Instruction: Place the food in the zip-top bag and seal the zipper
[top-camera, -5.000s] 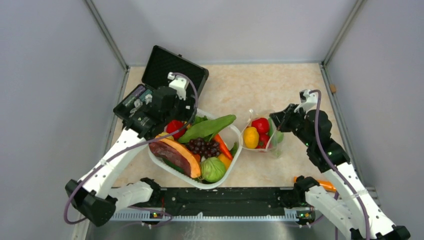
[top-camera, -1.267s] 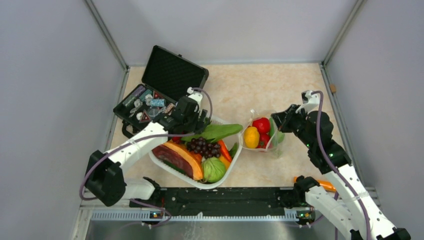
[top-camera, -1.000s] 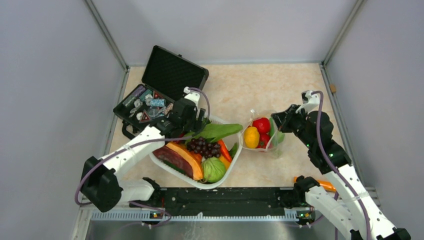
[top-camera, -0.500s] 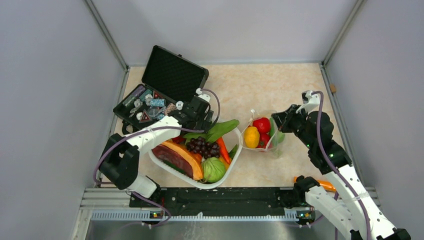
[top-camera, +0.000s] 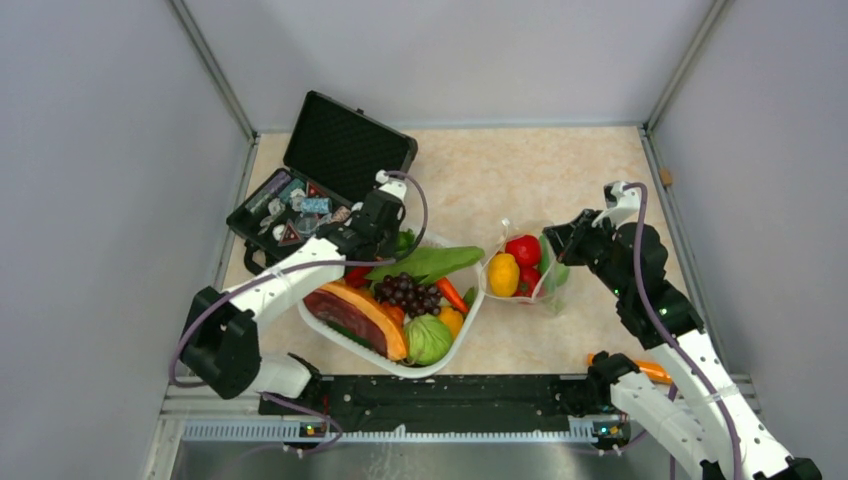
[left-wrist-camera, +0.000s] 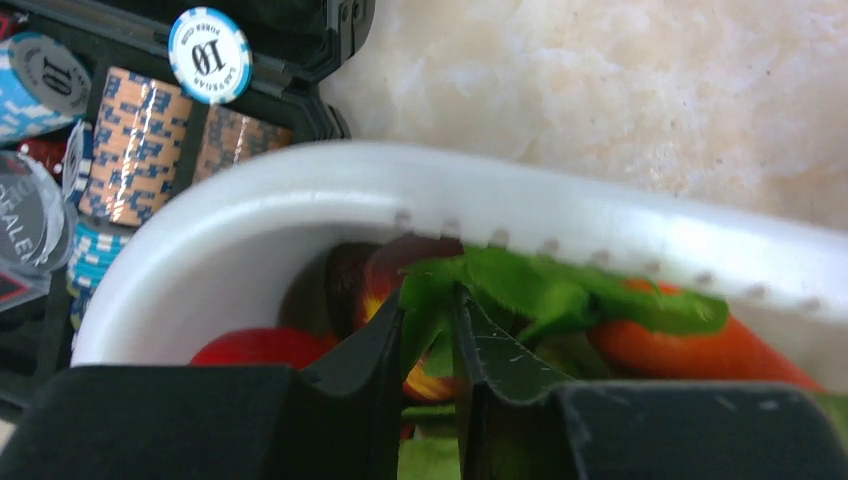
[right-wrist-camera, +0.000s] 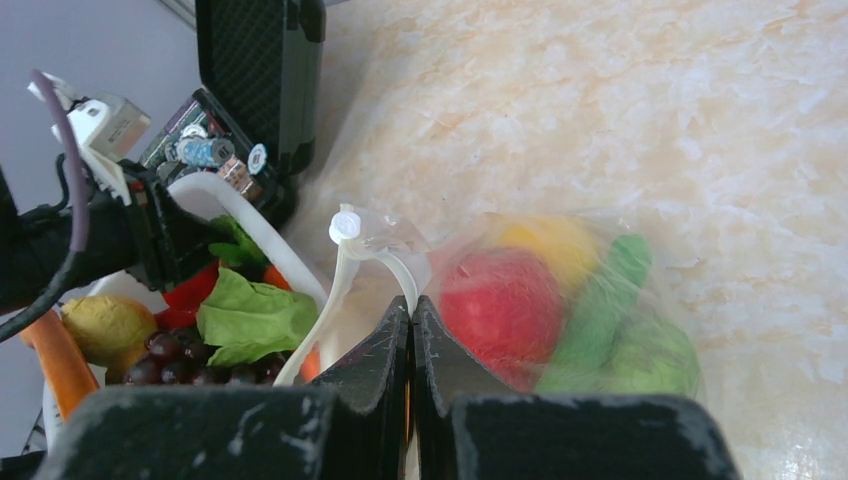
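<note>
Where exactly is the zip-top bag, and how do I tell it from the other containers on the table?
Start at the white basket in the middle of the table; the zip-top bag sits just to its right, its edge pinched by the right gripper. It is the only see-through container, showing a yellow lemon and red tomato inside, unlike the black case.

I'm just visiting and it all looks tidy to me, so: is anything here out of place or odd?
One orange carrot-like piece lies alone at the table's near edge by the right arm's base, apart from the basket and the bag. The open black case of poker chips beside the basket also seems odd.
</note>
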